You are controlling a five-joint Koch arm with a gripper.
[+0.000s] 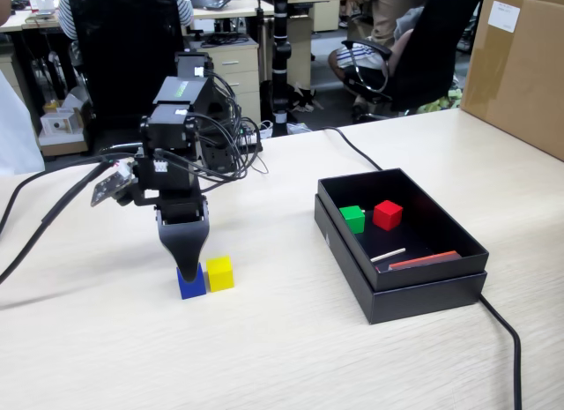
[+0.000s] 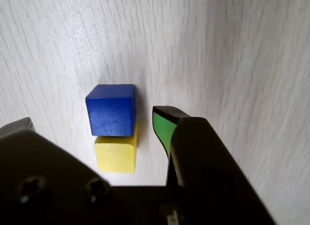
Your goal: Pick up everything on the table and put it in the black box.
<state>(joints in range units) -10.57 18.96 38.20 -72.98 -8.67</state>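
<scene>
In the fixed view a black cable (image 1: pixel 40 220) runs across the far left of the pale wooden bench (image 1: pixel 264 339). Next comes the arm (image 1: pixel 181 137), bent down over the bench with loose wires at its side. Its pincer (image 1: pixel 187 262) points straight down at the blue cube (image 1: pixel 191 282), its dark tip right over the cube's top. Touching the blue cube on its right is the yellow cube (image 1: pixel 219 273).

In the wrist view the blue cube (image 2: pixel 111 110) lies left of centre, with the yellow cube (image 2: pixel 116 153) touching it just below. The pincer (image 2: pixel 92 123) stands open: the green-lined finger (image 2: pixel 163 128) is just right of both cubes and apart from them, while the other one shows only as a grey corner at the left edge. Neither finger touches a cube.

Further right in the fixed view sits the black box (image 1: pixel 401 300), open-topped. Inside it, the green cube (image 1: pixel 353 218) is near the back left, the red cube (image 1: pixel 387 214) just right of it, and a white stick (image 1: pixel 388 254) and a red strip (image 1: pixel 425 260) lie toward the front. Another cable (image 1: pixel 502 339) trails from the box's right corner.
</scene>
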